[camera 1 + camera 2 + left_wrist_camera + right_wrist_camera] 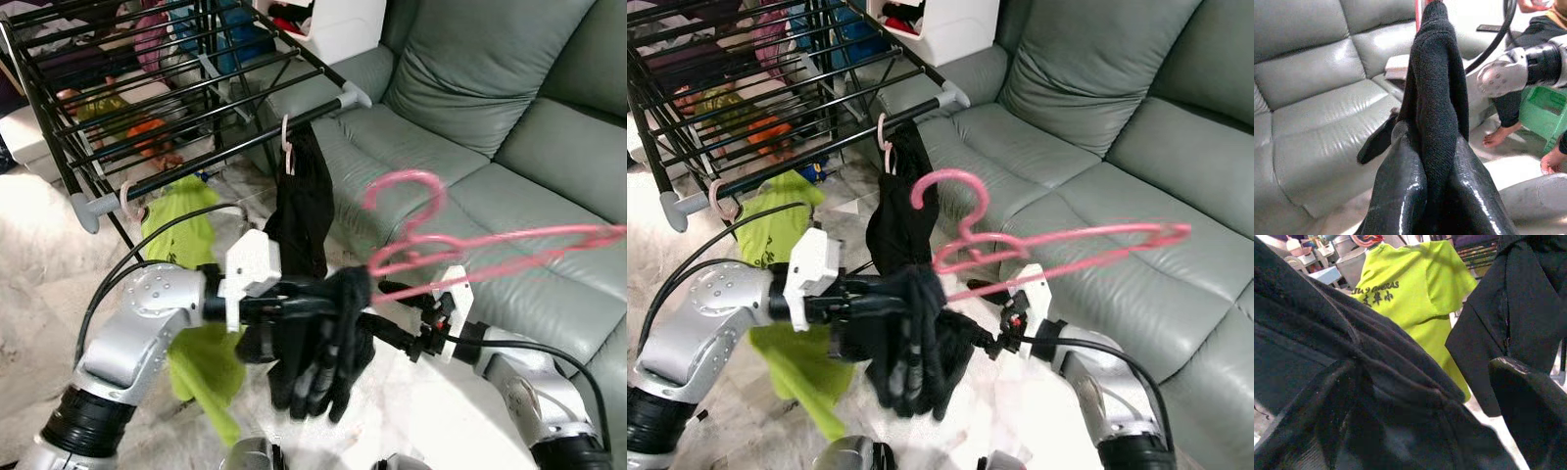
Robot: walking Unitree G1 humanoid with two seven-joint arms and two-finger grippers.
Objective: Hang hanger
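1. Pink hanger (470, 245) held in air before the sofa (509, 147), tilted, by the left gripper through the black garment; right gripper (392, 294) open.
2. Left gripper (1425, 196) clamped on black garment (318, 343).
3. Drying rack (147, 98) behind, carrying a green shirt (186, 235).

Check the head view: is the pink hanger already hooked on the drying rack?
No, the pink hanger is up in the air over the sofa, apart from the drying rack.

Setting: home living room. Evidence: grey-green leather sofa (509, 147); black folding drying rack (147, 108) with lime T-shirt (181, 230) hung from it; pale tiled floor (39, 264); person's bare foot (1497, 138)
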